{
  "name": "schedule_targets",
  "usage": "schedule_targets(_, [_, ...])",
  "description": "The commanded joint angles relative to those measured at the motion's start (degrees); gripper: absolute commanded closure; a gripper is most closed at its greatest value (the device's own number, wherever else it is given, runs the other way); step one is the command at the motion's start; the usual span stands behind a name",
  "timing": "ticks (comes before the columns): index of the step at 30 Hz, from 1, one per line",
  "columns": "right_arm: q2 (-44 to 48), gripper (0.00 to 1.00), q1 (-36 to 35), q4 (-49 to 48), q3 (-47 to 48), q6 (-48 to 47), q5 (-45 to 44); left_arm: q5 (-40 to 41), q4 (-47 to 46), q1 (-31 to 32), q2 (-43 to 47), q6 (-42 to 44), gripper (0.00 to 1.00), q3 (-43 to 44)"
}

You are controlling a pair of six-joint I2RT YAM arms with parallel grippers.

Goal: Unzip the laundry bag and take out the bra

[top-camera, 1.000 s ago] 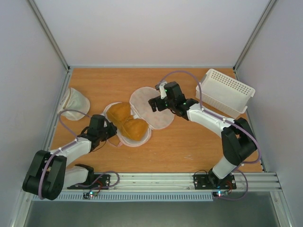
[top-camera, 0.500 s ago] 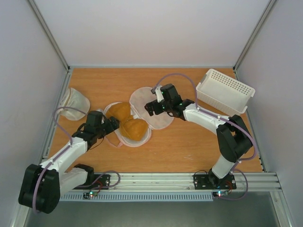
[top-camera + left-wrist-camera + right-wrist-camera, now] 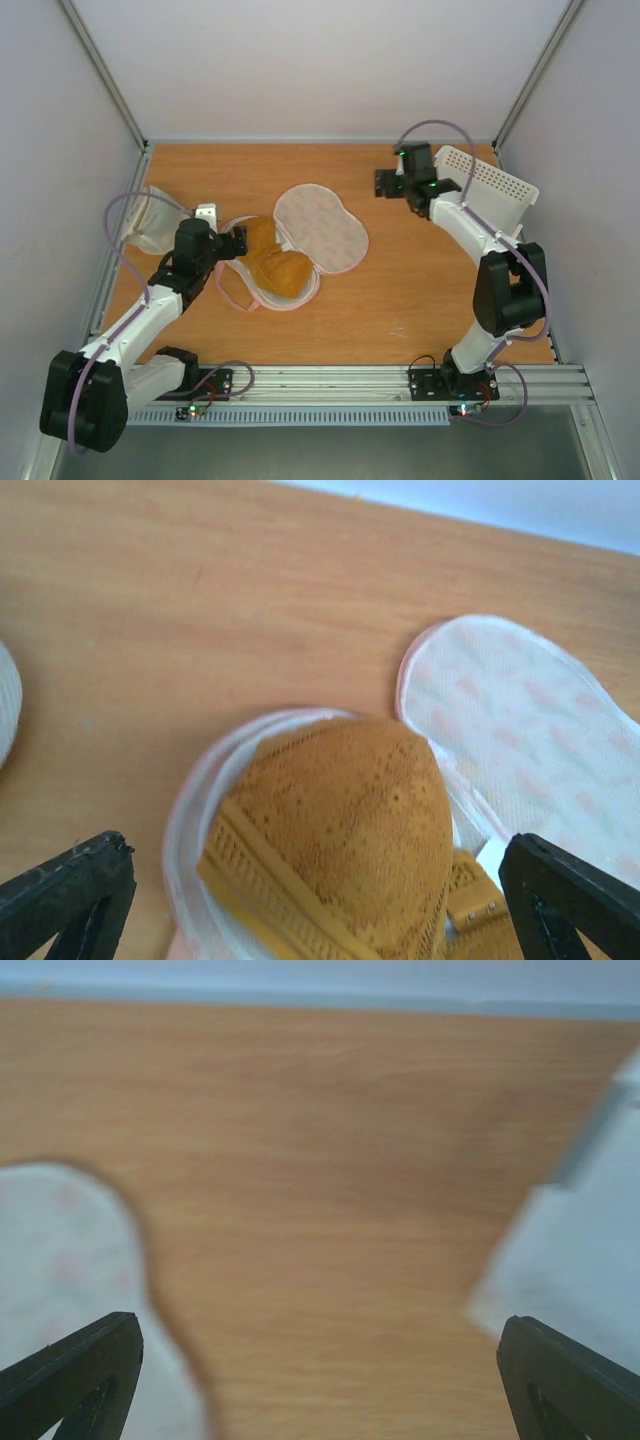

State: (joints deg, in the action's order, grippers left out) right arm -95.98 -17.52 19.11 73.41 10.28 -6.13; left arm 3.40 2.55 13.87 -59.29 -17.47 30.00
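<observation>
The laundry bag (image 3: 322, 228) is lying unzipped and spread open near the middle of the table (image 3: 410, 300). Its patterned upper flap is folded out flat toward 1 o'clock, and its lower half is sitting toward 7 o'clock with the pink zipper edge showing around it. The bra (image 3: 270, 262) is resting in that lower half, both mustard cups exposed, one toward 11 o'clock and the other toward 4 o'clock.

The left tool (image 3: 240, 243) is reaching in from 9 o'clock and hanging just beside the bra's 11 o'clock cup. In the left wrist view its two black fingers (image 3: 70, 890) are standing wide apart on either side of the lace cup, gripping nothing; whether they are touching the fabric cannot be told.

The right tool (image 3: 381, 184) is hovering over bare wood at about 1 o'clock from the bag, well apart from it. Its fingers are also standing wide apart and holding nothing, with the flap's edge on one side of the right wrist view and the white perforated basket (image 3: 485, 190) on the other.

The basket is sitting at the table's 2 o'clock corner. A translucent mesh sack (image 3: 150, 218) is lying at the 9 o'clock edge.
</observation>
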Motion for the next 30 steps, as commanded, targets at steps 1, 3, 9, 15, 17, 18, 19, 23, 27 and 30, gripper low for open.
schedule_targets(1, [0.72, 0.02, 8.72, 3.01, 3.95, -0.73, -3.74, 1.05, -10.64, -0.29, -1.57, 8.18, 0.01, 1.17])
schedule_targets(3, [-0.66, 0.02, 12.4, 3.96, 4.98, -1.19, -2.67, 0.2, -10.31, -0.25, -1.62, 6.54, 0.01, 0.69])
schedule_targets(9, [-8.42, 0.02, 22.23, 8.95, 11.63, -1.8, -0.93, -0.19, -9.1, -0.25, -0.73, 3.85, 0.01, -1.42])
schedule_targets(15, [-10.21, 0.1, 24.29, 15.33, 15.53, -14.12, 18.36, -0.63, -9.14, -0.28, 1.02, 3.25, 0.01, -3.36])
schedule_targets(17, [-9.47, 0.09, 24.26, 17.84, 14.86, -21.36, 23.85, -1.2, -9.69, -0.38, 1.18, 3.36, 0.01, -3.62])
schedule_targets(18, [-9.78, 0.08, 24.28, 19.29, 14.92, -25.2, 25.11, -1.48, -10.17, -0.37, 1.12, 3.4, 0.01, -3.7])
schedule_targets(19, [-10.22, 0.08, 24.29, 20.47, 14.99, -28.49, 24.86, -1.83, -10.85, -0.36, 1.11, 3.48, 0.01, -3.84])
schedule_targets(23, [-12.81, 0.1, 24.11, 23.71, 15.57, -34.04, 16.3, -1.95, -11.24, -0.34, 1.74, 4.11, 0.01, -4.28])
schedule_targets(27, [-13.71, 0.12, 22.88, 24.25, 14.71, -35.44, 13.7, -2.26, -11.47, -0.37, 2.32, 3.4, 0.01, -4.81])
schedule_targets(30, [-14.93, 0.22, 21.24, 24.21, 14.92, -35.02, 10.87, -2.76, -11.54, -0.34, 2.32, 2.44, 0.01, -5.28])
